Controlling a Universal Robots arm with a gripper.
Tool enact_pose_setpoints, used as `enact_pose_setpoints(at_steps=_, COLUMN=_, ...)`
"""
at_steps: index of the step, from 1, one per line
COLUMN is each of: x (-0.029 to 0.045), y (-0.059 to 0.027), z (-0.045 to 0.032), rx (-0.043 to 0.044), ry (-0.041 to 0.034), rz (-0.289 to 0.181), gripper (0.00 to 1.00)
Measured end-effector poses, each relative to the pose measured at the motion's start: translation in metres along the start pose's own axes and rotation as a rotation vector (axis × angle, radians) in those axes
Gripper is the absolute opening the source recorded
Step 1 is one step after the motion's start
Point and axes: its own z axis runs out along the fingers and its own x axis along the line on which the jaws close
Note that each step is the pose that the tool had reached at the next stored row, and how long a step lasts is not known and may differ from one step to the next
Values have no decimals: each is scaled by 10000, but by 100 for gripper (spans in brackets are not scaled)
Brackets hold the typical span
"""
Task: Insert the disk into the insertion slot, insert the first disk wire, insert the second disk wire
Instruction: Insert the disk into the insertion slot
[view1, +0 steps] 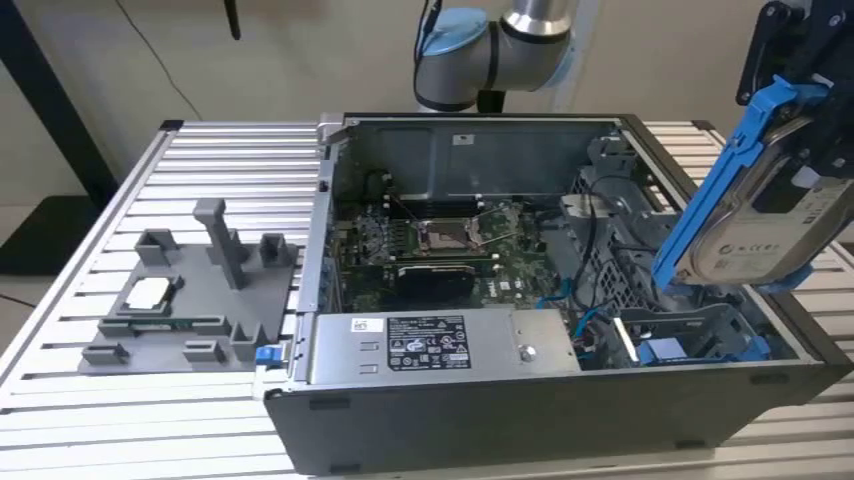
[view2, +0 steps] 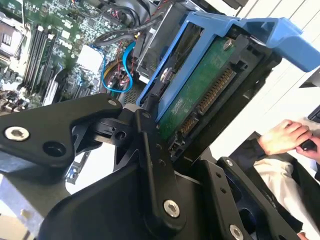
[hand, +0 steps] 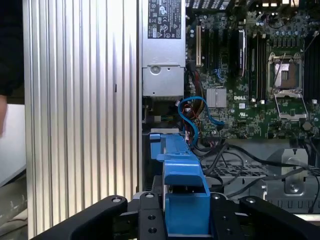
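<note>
In the exterior view my gripper (view1: 798, 120) is shut on the disk (view1: 767, 225), a silver-grey drive with a white label in a blue carrier frame. It hangs tilted, nearly on edge, above the case's right side. Below it lies the insertion slot (view1: 707, 322), a grey metal bay with a blue part inside. In the second wrist view the black fingers (view2: 150, 150) clamp the disk (view2: 200, 90), whose green circuit board and connector face the camera. In the first wrist view the blue carrier (hand: 182, 200) sits between the fingers (hand: 150, 217). A blue wire (hand: 192, 112) loops beside the bay.
The open computer case (view1: 534, 420) stands on a slatted metal table (view1: 214, 160), with the motherboard (view1: 441, 240) and a grey power-supply box (view1: 427, 345) inside. A grey fixture tray (view1: 187, 300) lies at the exterior view's left. A person's hand (view2: 285, 137) is beyond the table.
</note>
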Motion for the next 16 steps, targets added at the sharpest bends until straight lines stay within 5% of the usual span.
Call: enact_pose_setpoints(at_steps=16, x=0, y=-2, z=60, rx=0, ry=-3, rz=0, gripper=32)
